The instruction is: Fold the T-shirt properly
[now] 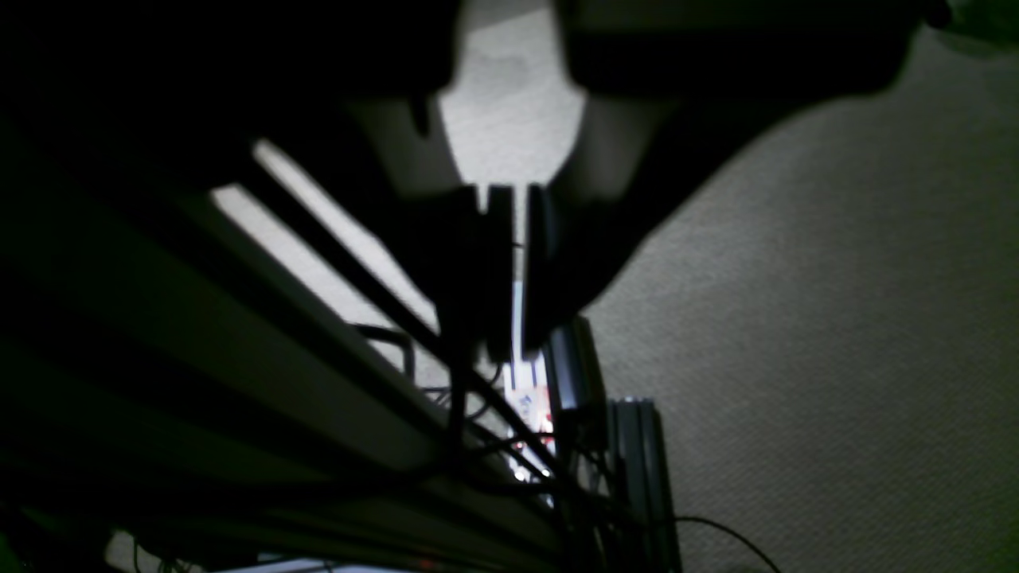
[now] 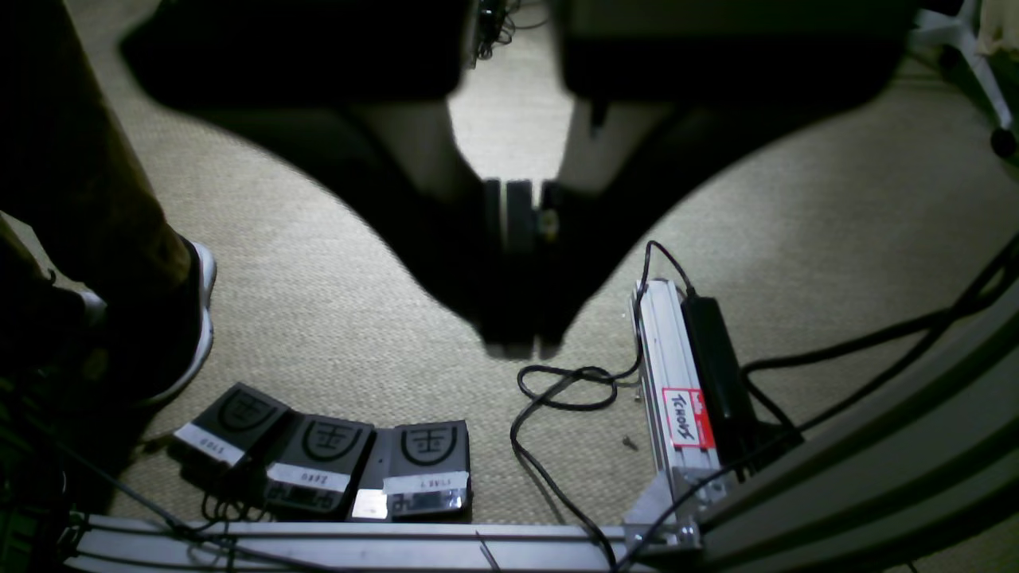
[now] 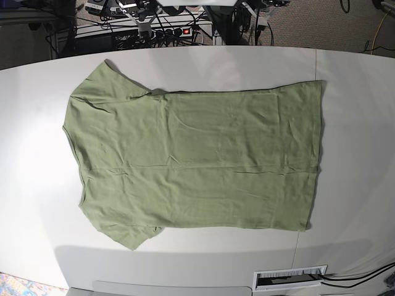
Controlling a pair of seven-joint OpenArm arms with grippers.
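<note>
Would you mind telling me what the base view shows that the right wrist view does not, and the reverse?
Only the base view shows the green T-shirt, spread flat and unfolded on the white table, with neither arm over it. Only the right wrist view shows the right gripper, its jaws shut on nothing, hanging over carpet with three foot pedals, an aluminium rail and someone's shoe. Both share only floor clutter: cables and equipment, though not evidently the same pieces.
</note>
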